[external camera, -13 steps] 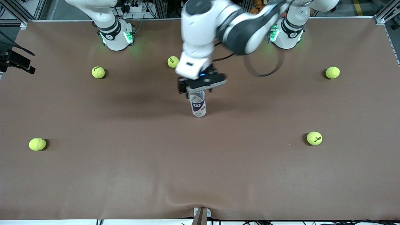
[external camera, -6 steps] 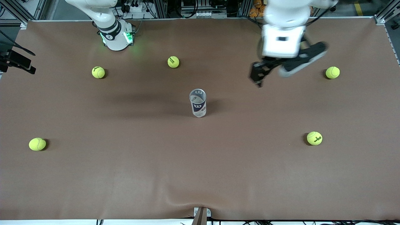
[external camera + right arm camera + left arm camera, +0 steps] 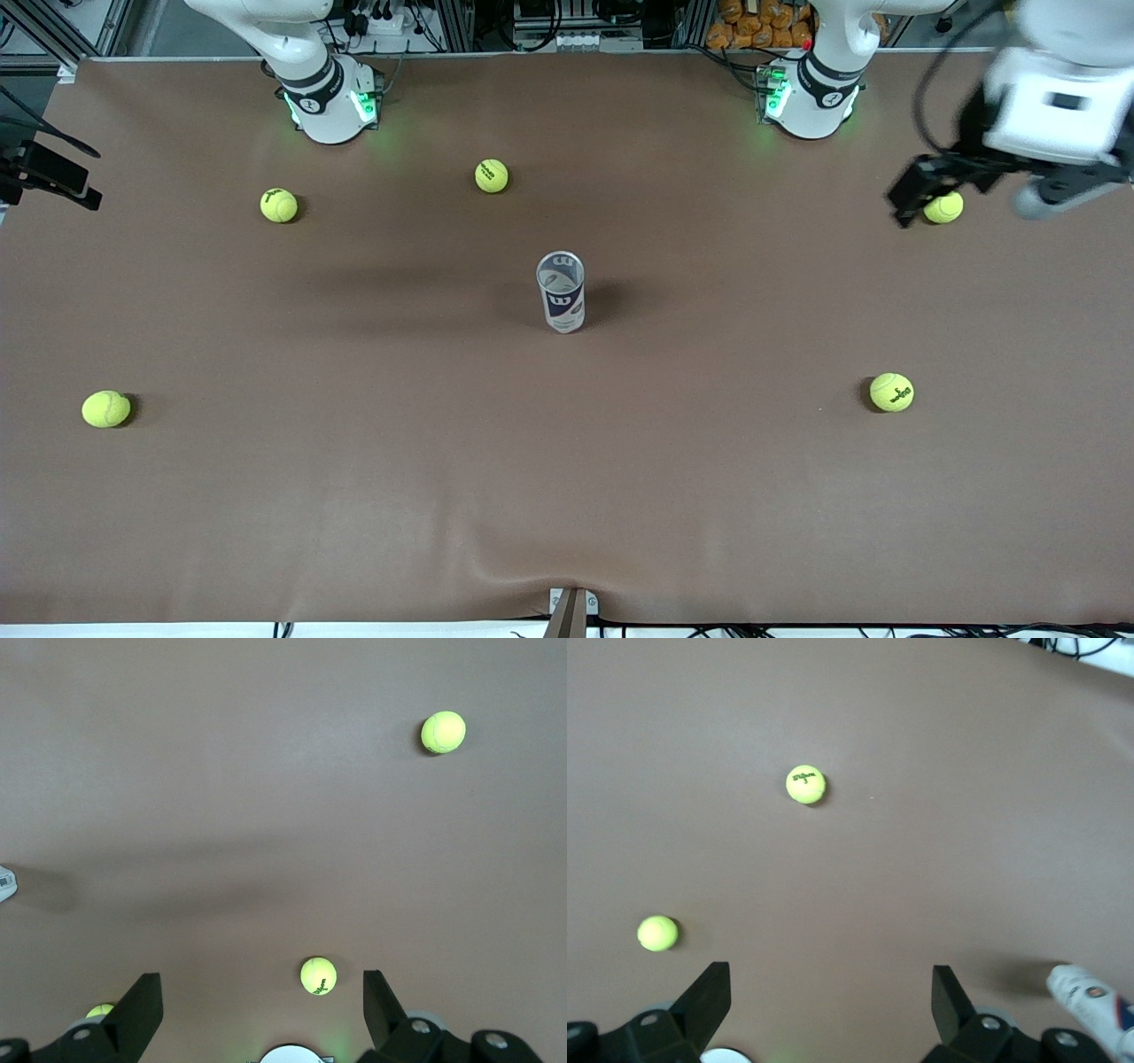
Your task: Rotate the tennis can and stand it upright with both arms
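Moved away from the tennis can [image 3: 561,291] is the left gripper [image 3: 966,190], which was right on top of the can one second ago and is now up in the air over the left arm's end of the table [image 3: 567,496]. It is seen over a tennis ball [image 3: 943,207] there. Its two black fingers [image 3: 709,997] are spread wide apart, and nothing is held between them.

No change is seen in the can. It is stood upright on the brown table, near the middle, with its round top shown to the front camera and its white letter on the dark label. Nothing is touching it. A small end of it is also seen at the edge of the right wrist view.

The base and the gripper of the right arm [image 3: 330,97] are seen in the front view, and that arm is kept waiting. The right gripper [image 3: 261,1010] is shown in its own wrist view, up over the table. Its fingers are also spread wide, and nothing is held.

Four more tennis balls are found on the table. One [image 3: 492,175] is farther from the front camera than the can. One [image 3: 279,205] is near the right arm's base. One [image 3: 106,408] is at the right arm's end, nearer to the camera. One [image 3: 891,392] is toward the left arm's end, nearer to the camera than the can.
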Robot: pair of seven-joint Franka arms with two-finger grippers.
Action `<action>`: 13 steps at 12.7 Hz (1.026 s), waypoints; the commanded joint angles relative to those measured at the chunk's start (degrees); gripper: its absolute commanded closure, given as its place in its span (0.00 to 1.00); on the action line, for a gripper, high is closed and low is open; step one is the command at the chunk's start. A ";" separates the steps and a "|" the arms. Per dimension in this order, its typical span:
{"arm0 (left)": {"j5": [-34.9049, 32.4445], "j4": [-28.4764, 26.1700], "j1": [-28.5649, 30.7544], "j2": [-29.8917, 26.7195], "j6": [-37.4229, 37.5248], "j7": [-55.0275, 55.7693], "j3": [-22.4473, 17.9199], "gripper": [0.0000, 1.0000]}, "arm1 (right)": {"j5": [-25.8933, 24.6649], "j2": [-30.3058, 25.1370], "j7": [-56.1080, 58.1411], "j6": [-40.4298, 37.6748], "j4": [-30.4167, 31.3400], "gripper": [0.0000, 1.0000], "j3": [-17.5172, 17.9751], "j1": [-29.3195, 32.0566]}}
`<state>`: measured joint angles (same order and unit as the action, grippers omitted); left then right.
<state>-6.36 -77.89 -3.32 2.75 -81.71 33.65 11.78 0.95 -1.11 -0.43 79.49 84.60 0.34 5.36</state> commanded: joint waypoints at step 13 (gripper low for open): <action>6.19 -17.30 15.28 -11.63 -9.08 -27.58 0.62 0.00 | 0.10 -0.12 -0.01 1.54 -0.23 0.00 0.27 1.23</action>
<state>-1.00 -91.84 10.77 -6.06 -89.12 7.66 12.03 0.95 -1.11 -0.43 80.52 84.60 0.08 5.37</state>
